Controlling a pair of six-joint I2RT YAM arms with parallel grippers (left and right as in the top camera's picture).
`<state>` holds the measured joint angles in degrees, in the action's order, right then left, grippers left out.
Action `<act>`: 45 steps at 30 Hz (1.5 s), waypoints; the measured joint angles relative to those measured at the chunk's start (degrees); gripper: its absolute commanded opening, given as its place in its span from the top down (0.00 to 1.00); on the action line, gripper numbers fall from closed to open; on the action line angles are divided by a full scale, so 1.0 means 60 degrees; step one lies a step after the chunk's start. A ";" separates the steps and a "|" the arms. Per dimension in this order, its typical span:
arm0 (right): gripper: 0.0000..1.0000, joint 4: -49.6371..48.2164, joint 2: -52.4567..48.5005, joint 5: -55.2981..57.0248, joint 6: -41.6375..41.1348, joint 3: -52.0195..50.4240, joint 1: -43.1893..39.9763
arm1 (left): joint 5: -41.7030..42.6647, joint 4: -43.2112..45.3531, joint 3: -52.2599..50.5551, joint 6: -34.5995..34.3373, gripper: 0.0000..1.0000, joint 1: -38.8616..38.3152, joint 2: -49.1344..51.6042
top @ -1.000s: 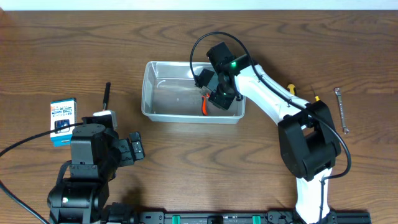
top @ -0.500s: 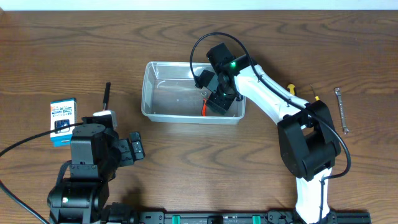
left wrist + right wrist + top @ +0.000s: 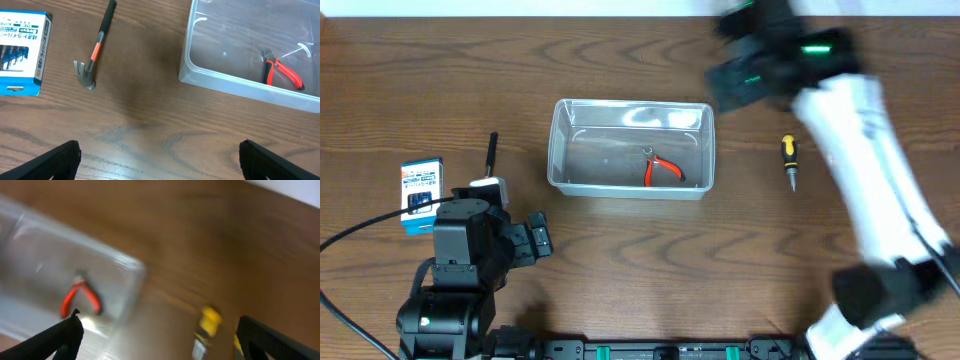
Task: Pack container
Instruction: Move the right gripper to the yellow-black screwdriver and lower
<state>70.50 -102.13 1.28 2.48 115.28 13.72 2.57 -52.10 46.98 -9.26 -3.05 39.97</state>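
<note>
Clear, translucent rectangular plastic container [image 3: 556,160] with rounded corners and a rim is seen upright on the brown wooden table [image 3: 620,60], near the middle of the overhead view. One pair of red-handled pliers [image 3: 662,171] is lying flat on its floor, towards the right end, with the handles pointed at the near wall.

Left gripper [image 3: 160,150]: fingers are spread wide, nothing is held between them. It is positioned over bare table, near-left of the container and apart from it. In the left wrist view the container's near-left corner is seen ahead and to the right, with the pliers visible through the wall.

Small hammer [image 3: 94,52] with black handle, orange band and grey claw head is laid on the table left of the container, well apart from it. Its head end is hidden under the left arm [image 3: 470,250] in the overhead view. Small blue-and-white cardboard box [image 3: 421,193] is lying flat further left, apart from the hammer.

Right gripper [image 3: 159,325]: fingers are shown wide apart in the right wrist view, nothing between them. Right arm [image 3: 860,170] is motion-blurred in the overhead view. Its gripper end is located beyond the container's far-right corner, not touching it. The right wrist view is blurred as well.

Yellow-and-black screwdriver [image 3: 789,160] is laid on the table right of the container, apart from it, tip towards the near edge.
</note>
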 measured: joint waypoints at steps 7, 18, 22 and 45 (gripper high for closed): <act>0.01 0.1534 0.0812 0.0408 -0.0619 -0.0273 -0.2608 | 0.0000 0.0004 0.0000 0.0000 0.02 0.0000 0.0000; 0.01 -0.1942 0.0379 0.0372 -0.0288 -0.5074 -0.2820 | 0.0000 0.0000 0.0000 0.0000 0.02 0.0000 0.0000; 0.01 -0.3264 0.0368 0.0280 -0.0069 -0.6411 -0.2820 | 0.0000 0.0000 0.0000 0.0000 0.02 0.0000 0.0000; 0.01 -0.5424 -0.1723 -0.0324 0.0670 -0.7439 -0.2820 | 0.0000 0.0004 0.0000 0.0000 0.02 0.0000 0.0000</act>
<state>37.95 -112.46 -0.67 6.50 70.65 -3.20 2.57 -52.07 46.98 -9.26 -3.05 39.97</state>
